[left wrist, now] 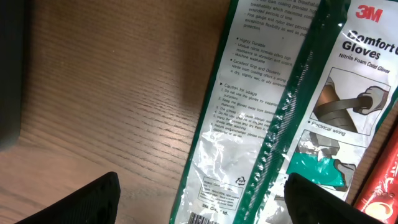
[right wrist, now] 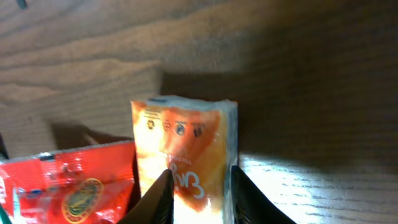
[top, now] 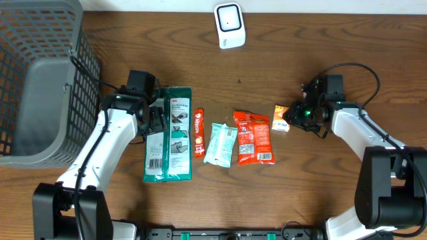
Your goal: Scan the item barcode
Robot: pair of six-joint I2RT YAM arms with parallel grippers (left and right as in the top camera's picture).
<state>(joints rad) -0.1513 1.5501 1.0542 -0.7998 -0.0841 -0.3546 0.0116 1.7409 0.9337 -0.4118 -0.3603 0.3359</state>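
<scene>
The right gripper [right wrist: 198, 190] stands narrow, its two fingers still closing on either side of the small orange packet [right wrist: 185, 140]. The step in hand is therefore the pick-up of the item to be scanned. The packet lies on the wooden table [right wrist: 311, 74], its near end between the fingertips and the rest reaching out beyond them. Just beside the packet, on the robot's left, lies a red snack bag [right wrist: 68, 186]. Well apart from the packet, farther from the robot and to its left, stands the white barcode scanner [top: 229, 25]. The next move, I judge, calls for a firm lift and a turn of the packet so its barcode faces the scanner; no barcode shows now. Far to the packet's left, the left gripper [left wrist: 208, 202] hangs wide open over the 3M gloves pack [left wrist: 261, 112], holding nothing.
</scene>
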